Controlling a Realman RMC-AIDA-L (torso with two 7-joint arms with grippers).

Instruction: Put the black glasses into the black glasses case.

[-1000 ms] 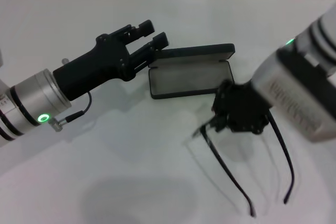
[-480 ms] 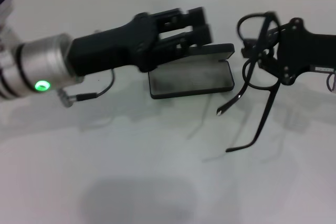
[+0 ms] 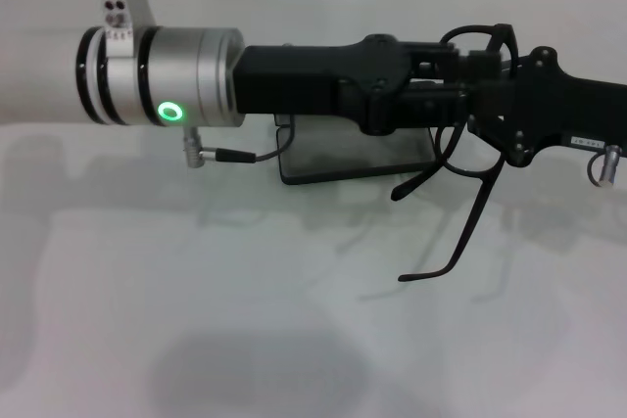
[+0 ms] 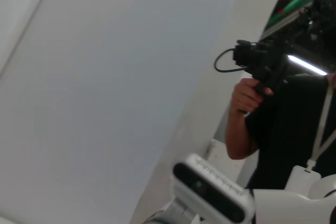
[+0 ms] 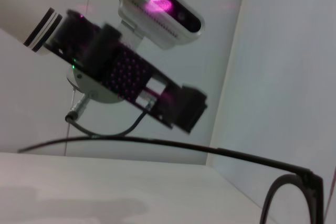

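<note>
A: Where are your glasses (image 3: 477, 159)?
B: Up in the air, just right of the open case (image 3: 323, 163). Your right gripper (image 3: 490, 110) pinches the frame so the arms hang free.
A: And your left gripper (image 3: 446, 85)?
B: Above the case, meeting the glasses, maybe to help. Its jaws are partly spread.

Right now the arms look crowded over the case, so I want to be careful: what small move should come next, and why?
Probably close the left gripper on the black glasses. It reaches across the open black glasses case and meets the frame, which the right gripper holds lifted, temple arms hanging beside the case. It does not grip yet.
</note>
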